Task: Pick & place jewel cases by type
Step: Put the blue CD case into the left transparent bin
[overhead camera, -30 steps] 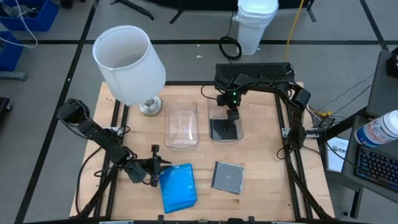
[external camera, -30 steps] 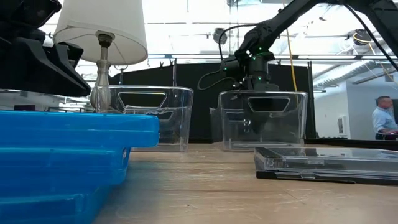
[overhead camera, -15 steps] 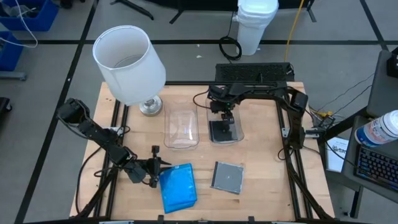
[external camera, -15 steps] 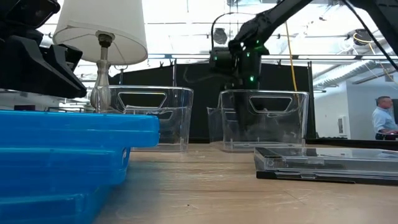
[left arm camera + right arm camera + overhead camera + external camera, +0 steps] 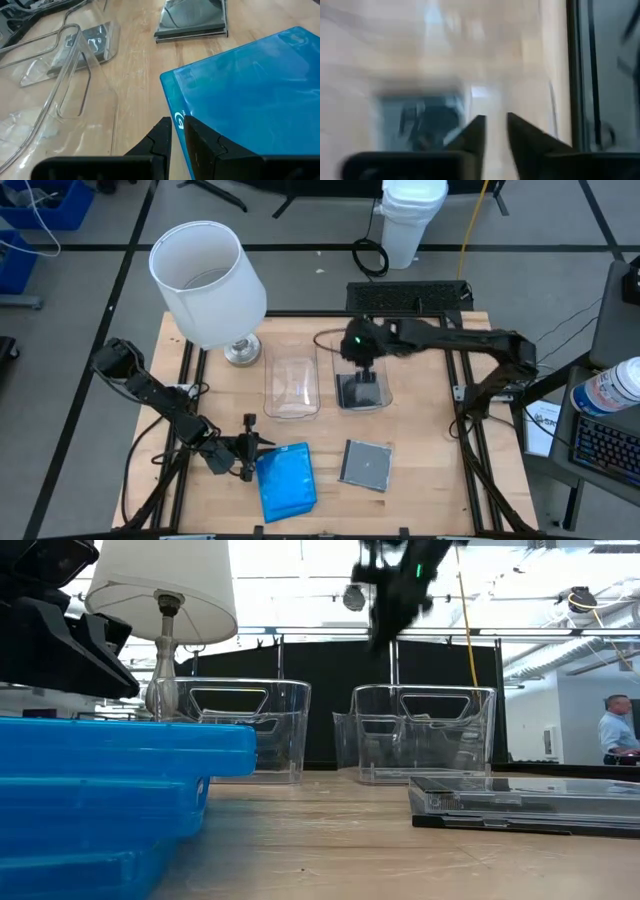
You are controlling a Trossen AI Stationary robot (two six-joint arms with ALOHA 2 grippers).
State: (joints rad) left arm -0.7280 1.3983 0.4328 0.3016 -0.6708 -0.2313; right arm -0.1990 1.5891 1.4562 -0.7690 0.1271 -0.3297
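Observation:
A stack of blue jewel cases [image 5: 287, 483] lies near the table's front edge, left of centre. My left gripper [image 5: 177, 132] is at the stack's left side, nearly shut just above the top blue case [image 5: 250, 95]. One dark jewel case [image 5: 366, 465] lies flat on the table to the stack's right. Another dark case [image 5: 361, 389] rests on the floor of the right clear tub [image 5: 383, 398]. My right gripper [image 5: 361, 363] hangs above that tub, shut with nothing between its fingers [image 5: 475, 132]. The left clear tub [image 5: 292, 378] shows no case in it. My left gripper hovers over the top blue case's left edge [image 5: 181, 118] with nothing between its two fingers, close to a corner. The fingers come from the table's left, slanting a little downward. The case lies flat on the blue cases beneath it [image 5: 100, 830].
A table lamp with a white shade [image 5: 205, 280] stands at the far left, its base [image 5: 242, 350] beside the left tub. A white bucket [image 5: 412, 220] stands beyond the far edge. A person [image 5: 612, 735] is in the room behind. Bare wood lies between tubs and cases.
My right gripper has risen out of the right tub and drawn a little toward the front edge, tipping as it went. The dark case stays on the tub's floor.

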